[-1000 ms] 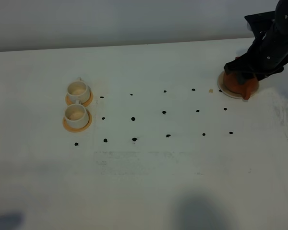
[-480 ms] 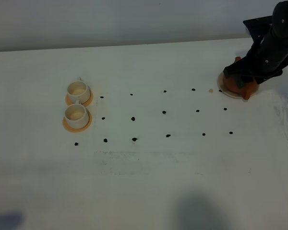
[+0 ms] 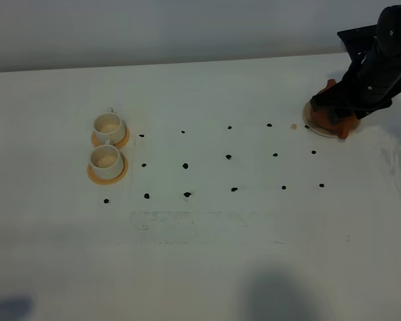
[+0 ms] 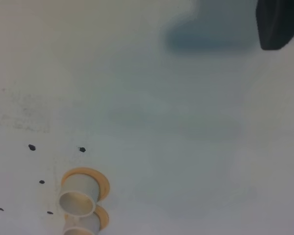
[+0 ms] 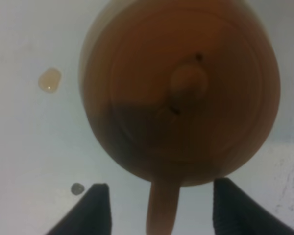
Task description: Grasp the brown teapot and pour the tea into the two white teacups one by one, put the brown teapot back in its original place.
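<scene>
Upper right, the right gripper (image 3: 335, 109) hangs over the teapot (image 5: 181, 88), jaws spread wide either side of its handle (image 5: 161, 213). The left gripper's state cannot be told.

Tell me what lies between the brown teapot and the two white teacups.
Exterior high view: only white table with small black dots, plus a tan spot beside the teapot.

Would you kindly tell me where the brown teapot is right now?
In the exterior high view, the brown teapot sits at far right on its pale coaster, beneath the right hand.
</scene>
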Available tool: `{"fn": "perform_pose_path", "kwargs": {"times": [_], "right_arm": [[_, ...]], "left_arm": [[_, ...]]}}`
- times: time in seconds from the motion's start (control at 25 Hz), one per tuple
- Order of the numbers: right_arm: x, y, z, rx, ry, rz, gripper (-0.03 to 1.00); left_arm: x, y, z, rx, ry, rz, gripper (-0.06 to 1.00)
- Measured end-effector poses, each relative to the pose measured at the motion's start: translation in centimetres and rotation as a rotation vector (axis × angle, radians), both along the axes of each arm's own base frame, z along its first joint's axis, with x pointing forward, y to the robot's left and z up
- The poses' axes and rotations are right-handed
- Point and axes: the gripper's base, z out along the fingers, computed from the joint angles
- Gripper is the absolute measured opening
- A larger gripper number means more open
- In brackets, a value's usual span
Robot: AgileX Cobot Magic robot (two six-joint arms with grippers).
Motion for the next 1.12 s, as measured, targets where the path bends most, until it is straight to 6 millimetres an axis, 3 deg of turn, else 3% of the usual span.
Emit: {"fn": "perform_pose_path", "kwargs": {"times": [1.12], "right_arm": [[-0.11,-0.02,-0.39,-0.003,0.025,0.001,0.43]], "left_arm": [[0.00,0.00,0.00,0.000,0.000,0.000,0.32]]}}
